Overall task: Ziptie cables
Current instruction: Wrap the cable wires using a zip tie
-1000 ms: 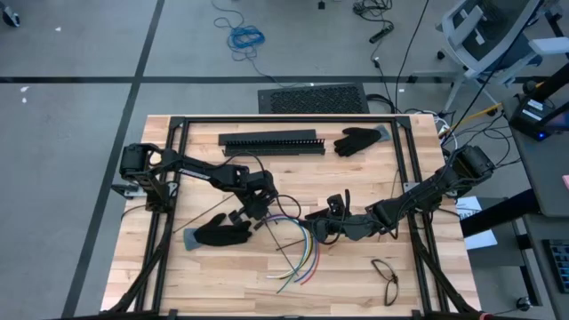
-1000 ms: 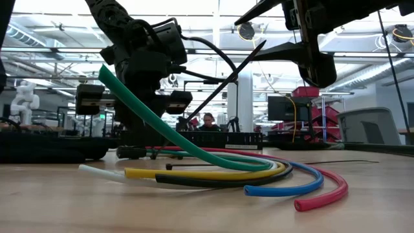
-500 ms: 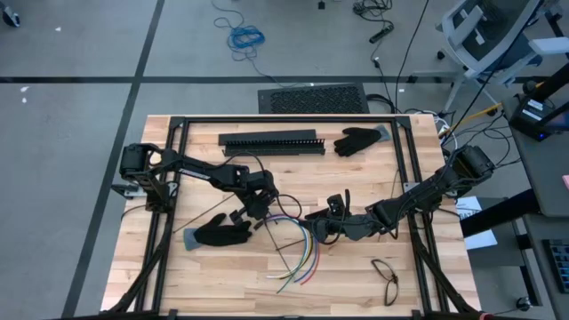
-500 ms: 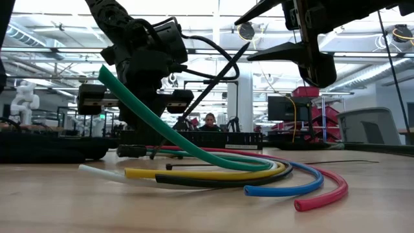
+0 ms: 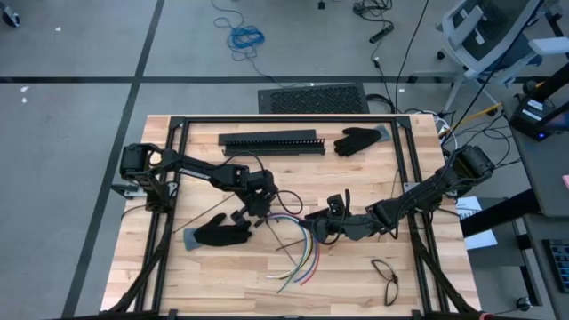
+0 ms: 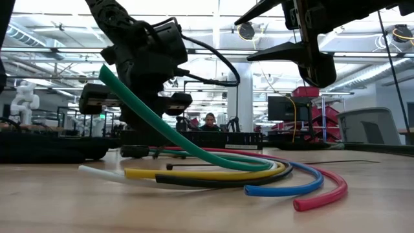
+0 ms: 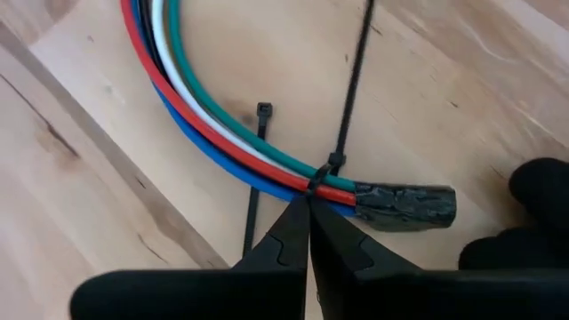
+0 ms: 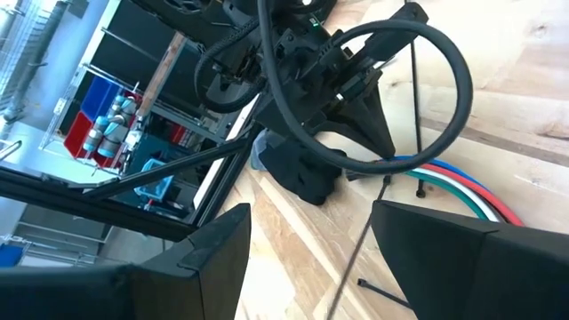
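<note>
Your left gripper (image 7: 308, 206) has its fingers pressed together on the ziptie (image 7: 352, 89) at the cables (image 7: 222, 133), while your right gripper (image 5: 333, 216) waits spread beside them.

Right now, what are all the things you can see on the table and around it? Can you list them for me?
cables: several, green, white, yellow, black, blue, red; table middle, bundled at one end.
zip tie: one, black; wrapped round the bundle.
loose zip ties: two, black; one under the bundle, one flat beside it.
slotted bar: one, black; far side of table.
gloves: two, black; one near the bar, one by the left arm.
glasses: one pair, dark; near right corner.
person: one, far behind the table.
left gripper: shut, tips at the zip tie.
right gripper: open, above the cables.
</note>
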Robot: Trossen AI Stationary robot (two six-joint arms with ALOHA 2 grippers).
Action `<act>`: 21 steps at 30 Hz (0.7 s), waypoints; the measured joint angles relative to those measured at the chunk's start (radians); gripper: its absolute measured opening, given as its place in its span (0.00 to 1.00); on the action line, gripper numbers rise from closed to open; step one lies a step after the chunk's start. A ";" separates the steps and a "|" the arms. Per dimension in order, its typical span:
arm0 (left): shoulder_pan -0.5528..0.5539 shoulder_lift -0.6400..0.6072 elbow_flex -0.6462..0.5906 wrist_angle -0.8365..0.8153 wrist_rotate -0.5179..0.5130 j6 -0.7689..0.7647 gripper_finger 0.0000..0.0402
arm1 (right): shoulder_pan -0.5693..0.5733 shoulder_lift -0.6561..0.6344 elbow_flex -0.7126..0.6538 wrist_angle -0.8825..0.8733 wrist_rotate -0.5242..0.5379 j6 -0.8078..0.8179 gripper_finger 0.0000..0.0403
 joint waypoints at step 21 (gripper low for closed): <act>0.000 0.000 0.065 -0.074 -0.069 0.000 0.03 | 0.000 0.000 0.000 0.000 0.000 -0.018 0.57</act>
